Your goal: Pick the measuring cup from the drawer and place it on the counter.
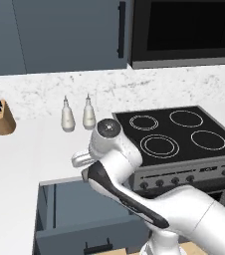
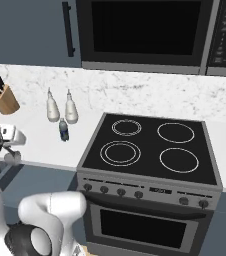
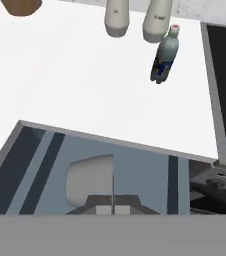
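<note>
The measuring cup [image 3: 89,179], a small dull-grey round cup, hangs just in front of my fingertips over the open drawer [image 3: 140,167]. Its thin handle runs straight down into my gripper [image 3: 113,207], which is shut on it. In the right base view the cup [image 2: 13,157] hangs under my gripper [image 2: 8,148] at the left edge, level with the front edge of the counter [image 2: 42,142]. The left base view shows the slate-blue drawer [image 1: 72,206] pulled out below the white counter [image 1: 20,159], with my arm covering the gripper.
Two white bottles [image 1: 67,117] [image 1: 88,114] and a small blue-labelled grey bottle [image 3: 164,59] stand on the counter near the stove [image 1: 176,132]. A knife block [image 1: 3,119] is at the back left. Wall cabinets and a microwave [image 2: 145,32] hang above.
</note>
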